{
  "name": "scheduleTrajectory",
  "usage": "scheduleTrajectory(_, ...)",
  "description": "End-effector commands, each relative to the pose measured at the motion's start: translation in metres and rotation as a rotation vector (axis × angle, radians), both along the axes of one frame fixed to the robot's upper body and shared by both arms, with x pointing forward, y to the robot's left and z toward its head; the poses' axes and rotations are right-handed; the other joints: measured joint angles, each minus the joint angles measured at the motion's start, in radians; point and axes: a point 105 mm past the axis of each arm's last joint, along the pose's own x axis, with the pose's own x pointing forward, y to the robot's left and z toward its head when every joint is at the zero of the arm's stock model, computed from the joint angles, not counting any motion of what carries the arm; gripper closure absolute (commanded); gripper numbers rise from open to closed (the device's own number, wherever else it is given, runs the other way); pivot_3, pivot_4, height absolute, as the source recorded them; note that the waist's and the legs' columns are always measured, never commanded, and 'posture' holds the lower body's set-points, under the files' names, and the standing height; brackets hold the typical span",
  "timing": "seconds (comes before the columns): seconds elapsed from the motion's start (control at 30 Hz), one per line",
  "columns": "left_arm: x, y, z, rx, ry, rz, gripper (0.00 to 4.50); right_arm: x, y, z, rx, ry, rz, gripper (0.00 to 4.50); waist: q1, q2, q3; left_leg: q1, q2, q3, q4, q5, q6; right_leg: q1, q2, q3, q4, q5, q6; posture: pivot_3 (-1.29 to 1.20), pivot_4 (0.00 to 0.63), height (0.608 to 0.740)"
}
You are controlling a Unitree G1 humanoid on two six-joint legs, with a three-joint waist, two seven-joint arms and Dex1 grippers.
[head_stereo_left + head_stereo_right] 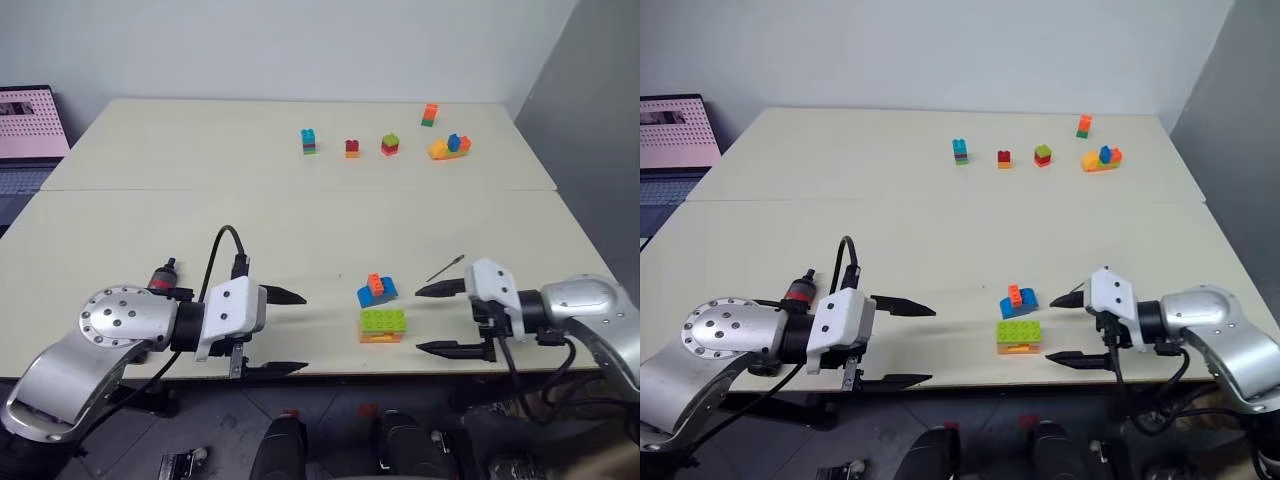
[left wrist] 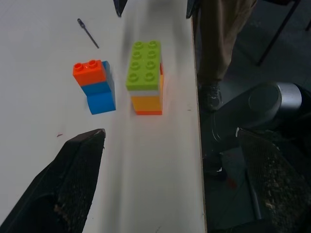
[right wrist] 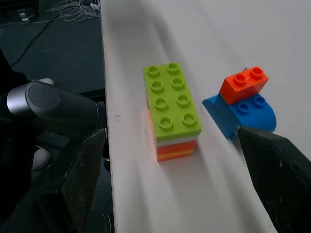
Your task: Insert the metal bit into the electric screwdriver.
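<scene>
Here, cream table (image 1: 300,210), grey wall (image 1: 300,45); possibly laptop (image 1: 30,125) left; both grippers spread, empty.

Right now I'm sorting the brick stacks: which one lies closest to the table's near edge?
The green-topped stack over orange layers, between the two open tools. The orange-on-blue stack sits just behind it; the rest stand far back.

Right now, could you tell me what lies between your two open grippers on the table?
In the left eye view, the left gripper and right gripper flank the green-topped brick stack and orange-and-blue brick stack.
</scene>
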Motion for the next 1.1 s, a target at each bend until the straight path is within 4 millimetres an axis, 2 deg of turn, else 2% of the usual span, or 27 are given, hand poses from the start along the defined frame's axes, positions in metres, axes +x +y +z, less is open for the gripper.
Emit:
scheduleTrajectory(0.03, -0.003, -0.006, 0.003, -0.019, -0.026, -0.019, 0.0, 0.003, 0.006, -0.001, 0.001, 0.0, 0.019, 0.01, 0.001, 0.0, 0.0, 0.0, 0.0, 0.0, 0.0, 0.0, 0.0, 0.0, 0.0, 0.0, 0.0, 0.0, 0.0, 0.0, 0.15, 0.74)
scheduleTrajectory(0.17, -0.003, -0.005, -0.001, -0.015, -0.022, -0.011, 0.0, 0.008, 0.013, -0.01, 0.005, 0.018, 0.037, 0.01, 0.0, 0.0, 0.0, 0.0, 0.0, 0.0, 0.0, 0.0, 0.0, 0.0, 0.0, 0.0, 0.0, 0.0, 0.0, 0.0, 0.15, 0.74)
scheduleTrajectory(0.2, -0.003, -0.005, -0.002, -0.016, -0.022, -0.01, 0.0, 0.01, 0.015, -0.012, 0.005, 0.018, 0.04, 0.19, 0.0, 0.0, 0.0, 0.0, 0.0, 0.0, 0.0, 0.0, 0.0, 0.0, 0.0, 0.0, 0.001, 0.0, 0.0, 0.0, 0.15, 0.74)
scheduleTrajectory(0.23, -0.003, -0.005, -0.002, -0.017, -0.023, -0.01, 0.0, 0.012, 0.015, -0.014, 0.005, 0.017, 0.042, 0.19, 0.0, 0.0, 0.0, 0.0, 0.0, 0.0, 0.0, 0.0, 0.0, 0.0, 0.0, 0.0, 0.001, 0.0, 0.0, 0.0, 0.15, 0.74)
scheduleTrajectory(0.37, -0.004, -0.01, -0.003, -0.028, -0.026, -0.016, 0.0, 0.017, 0.02, -0.02, 0.006, 0.01, 0.048, 0.97, 0.0, 0.0, 0.0, 0.001, 0.0, 0.0, 0.0, 0.0, 0.0, 0.0, 0.0, 0.0, 0.002, 0.0, 0.0, 0.0, 0.15, 0.74)
scheduleTrajectory(0.53, -0.006, -0.014, -0.006, -0.035, -0.023, -0.023, 0.0, 0.02, 0.021, -0.021, 0.002, -0.001, 0.06, 2.35, 0.0, 0.0, 0.0, 0.001, 0.0, 0.0, 0.001, 0.0, 0.0, 0.0, 0.0, 0.0, 0.003, 0.0, 0.0, 0.0, 0.15, 0.74)
scheduleTrajectory(0.63, -0.006, -0.014, -0.007, -0.044, -0.018, -0.026, 0.0, 0.021, 0.02, -0.017, 0.009, -0.01, 0.062, 2.99, 0.0, 0.0, 0.0, 0.001, 0.0, 0.0, 0.001, 0.0, 0.0, 0.0, 0.0, 0.0, 0.003, 0.0, 0.0, 0.0, 0.15, 0.74)
scheduleTrajectory(0.73, -0.005, -0.015, -0.006, -0.063, -0.014, -0.022, 0.0, 0.021, 0.016, -0.009, 0.025, -0.018, 0.055, 3.02, 0.0, 0.0, 0.0, 0.001, 0.0, 0.0, 0.001, 0.0, 0.0, 0.0, 0.0, 0.0, 0.003, 0.0, 0.0, 0.0, 0.15, 0.74)
scheduleTrajectory(0.87, -0.003, -0.02, 0.0, -0.127, 0.0, -0.012, 0.0, 0.017, 0.002, 0.01, 0.05, -0.026, 0.013, 3.02, 0.001, 0.0, 0.0, 0.001, 0.0, 0.0, 0.001, 0.0, 0.0, 0.0, 0.0, 0.001, 0.003, 0.0, 0.0, 0.0, 0.15, 0.74)
scheduleTrajectory(1.03, 0.004, -0.029, 0.009, -0.213, -0.005, 0.004, 0.0, 0.02, -0.034, 0.028, 0.07, -0.04, -0.157, 3.02, 0.008, 0.0, 0.0, 0.0, 0.0, -0.001, 0.001, 0.0, 0.0, 0.0, 0.0, 0.0, 0.003, 0.0, 0.0, 0.0, 0.15, 0.74)
scheduleTrajectory(1.1, 0.009, -0.035, 0.014, -0.26, -0.014, 0.015, 0.0, 0.031, -0.067, 0.036, 0.089, -0.08, -0.345, 3.02, 0.009, 0.0, 0.0, 0.001, 0.0, -0.001, 0.001, 0.0, 0.0, 0.0, 0.0, 0.001, 0.003, 0.0, 0.0, 0.0, 0.15, 0.74)
